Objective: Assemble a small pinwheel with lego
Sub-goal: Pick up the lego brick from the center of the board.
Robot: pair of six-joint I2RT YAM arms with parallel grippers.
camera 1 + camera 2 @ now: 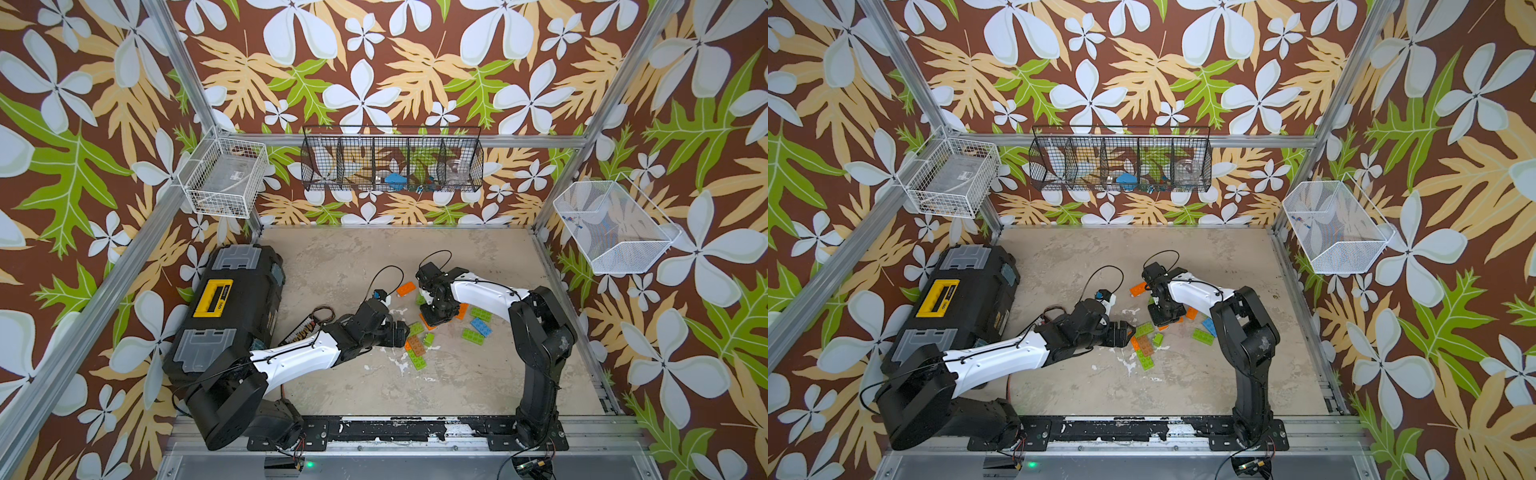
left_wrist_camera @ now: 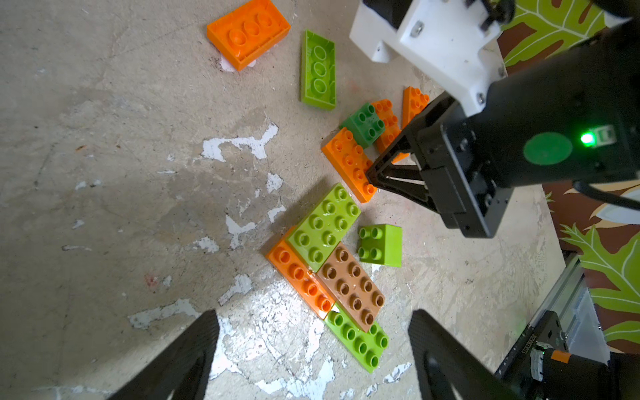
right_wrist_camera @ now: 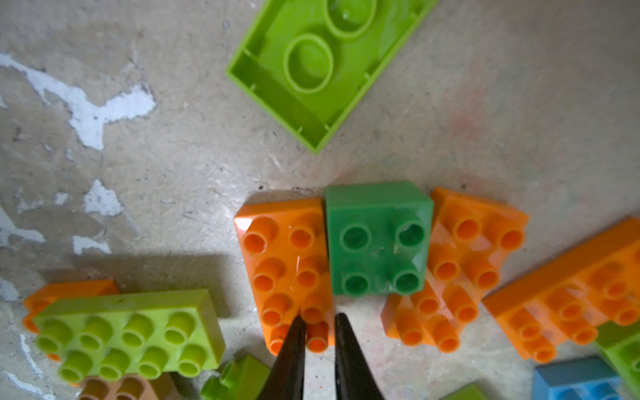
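Lego bricks lie scattered mid-floor. My right gripper (image 3: 320, 320) (image 1: 432, 321) points down, shut on the edge studs of an orange brick (image 3: 287, 263). A dark green brick (image 3: 377, 239) touches that brick and a second orange brick (image 3: 464, 270). My left gripper (image 2: 313, 349) (image 1: 402, 332) is open and holds nothing. It hovers low beside a joined cluster: a lime green brick (image 2: 323, 227), a brown brick (image 2: 351, 284), an orange brick (image 2: 298, 277) and another lime green brick (image 2: 360, 341). A blue brick (image 1: 481, 326) lies further right.
Upside-down bricks lie behind the pile, one lime green (image 2: 318, 69) and one orange (image 2: 247, 33). A black toolbox (image 1: 232, 316) fills the floor's left side. Wire baskets (image 1: 226, 176) (image 1: 392, 162) (image 1: 611, 226) hang on the walls. A metal rail (image 1: 374, 451) borders the front.
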